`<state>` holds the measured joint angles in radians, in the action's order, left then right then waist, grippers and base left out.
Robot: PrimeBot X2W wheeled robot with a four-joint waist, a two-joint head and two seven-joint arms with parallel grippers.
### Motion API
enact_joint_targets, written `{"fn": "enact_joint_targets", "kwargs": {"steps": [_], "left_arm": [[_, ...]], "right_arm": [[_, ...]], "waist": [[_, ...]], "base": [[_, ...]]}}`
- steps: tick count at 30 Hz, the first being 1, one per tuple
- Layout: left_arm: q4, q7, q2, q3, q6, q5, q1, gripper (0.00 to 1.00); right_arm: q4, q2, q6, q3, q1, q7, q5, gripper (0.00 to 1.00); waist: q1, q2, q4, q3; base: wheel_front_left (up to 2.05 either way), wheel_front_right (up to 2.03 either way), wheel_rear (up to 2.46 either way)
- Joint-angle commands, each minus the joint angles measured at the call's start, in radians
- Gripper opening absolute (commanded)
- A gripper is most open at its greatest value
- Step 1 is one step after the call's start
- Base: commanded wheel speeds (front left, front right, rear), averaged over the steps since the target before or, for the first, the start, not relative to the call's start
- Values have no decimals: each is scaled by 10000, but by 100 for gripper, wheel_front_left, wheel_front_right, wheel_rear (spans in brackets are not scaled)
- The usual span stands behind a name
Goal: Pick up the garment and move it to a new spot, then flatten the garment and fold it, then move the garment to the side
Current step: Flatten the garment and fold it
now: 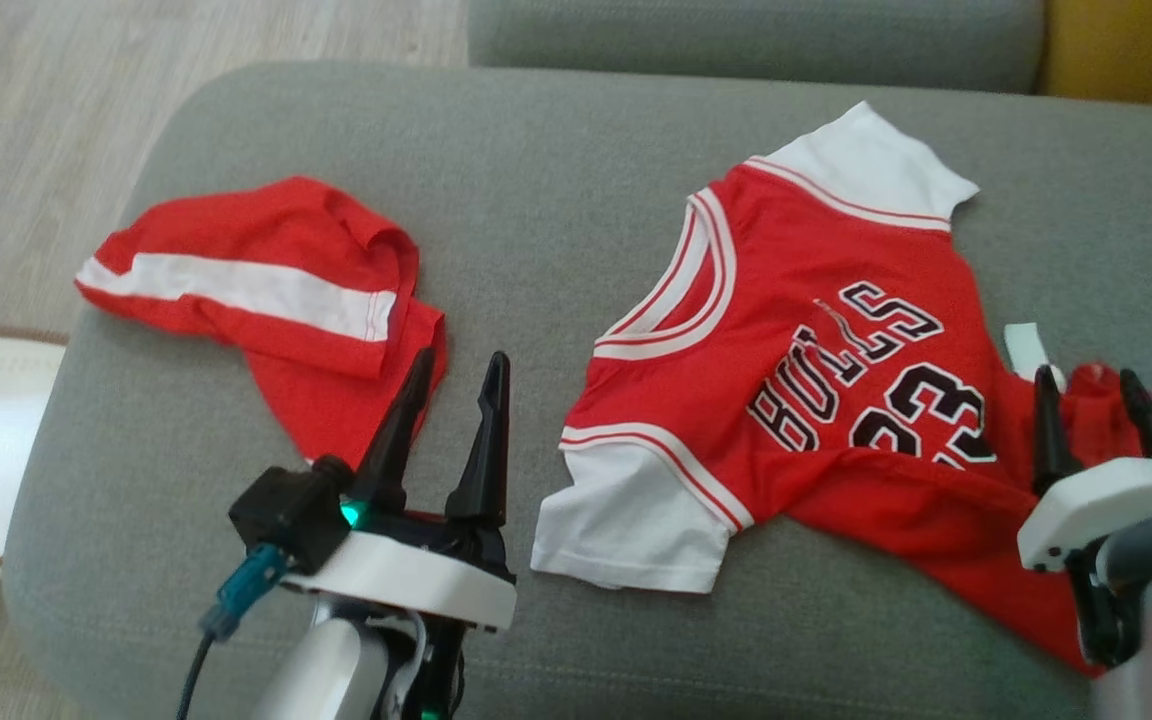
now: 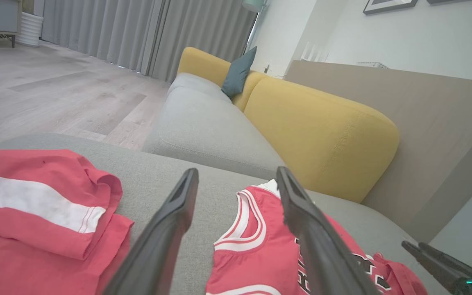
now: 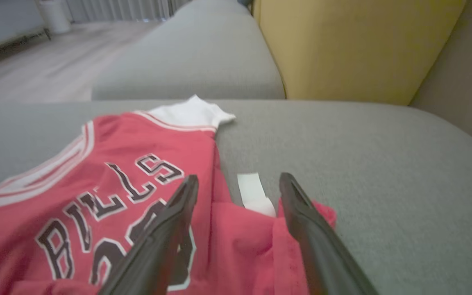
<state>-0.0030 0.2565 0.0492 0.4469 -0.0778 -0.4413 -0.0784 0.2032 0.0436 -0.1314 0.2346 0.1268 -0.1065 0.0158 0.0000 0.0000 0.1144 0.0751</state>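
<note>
1 jersey — 1 pr shorts

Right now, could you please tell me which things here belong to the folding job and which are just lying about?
Job: the jersey, spread unfolded; the right gripper, jaws open at its bunched hem; the grey seat under it.
Lying about: the folded red shorts; the teal pillow; the yellow backrest.
</note>
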Motion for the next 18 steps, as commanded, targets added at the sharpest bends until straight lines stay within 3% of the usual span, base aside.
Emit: {"fn": "enact_joint_targets", "kwargs": {"steps": [1, 12, 18], "left_arm": [[-332, 53, 10, -259, 74, 78, -559, 100], [-265, 53, 10, -216, 172, 49, -929, 100], [-274, 53, 10, -206, 184, 39, -1023, 100]], "right_arm": [[-71, 66, 7, -96, 539, -165, -290, 100], [1732, 899, 7, 393, 1398, -1119, -2269, 100], [2550, 1095, 7, 365, 1739, -1677, -2415, 100]], "waist": [[0, 0, 124, 229], [0, 0, 433, 922], [0, 0, 492, 1134]], "base": [[0, 0, 0], [0, 0, 0], [0, 0, 0]]}}
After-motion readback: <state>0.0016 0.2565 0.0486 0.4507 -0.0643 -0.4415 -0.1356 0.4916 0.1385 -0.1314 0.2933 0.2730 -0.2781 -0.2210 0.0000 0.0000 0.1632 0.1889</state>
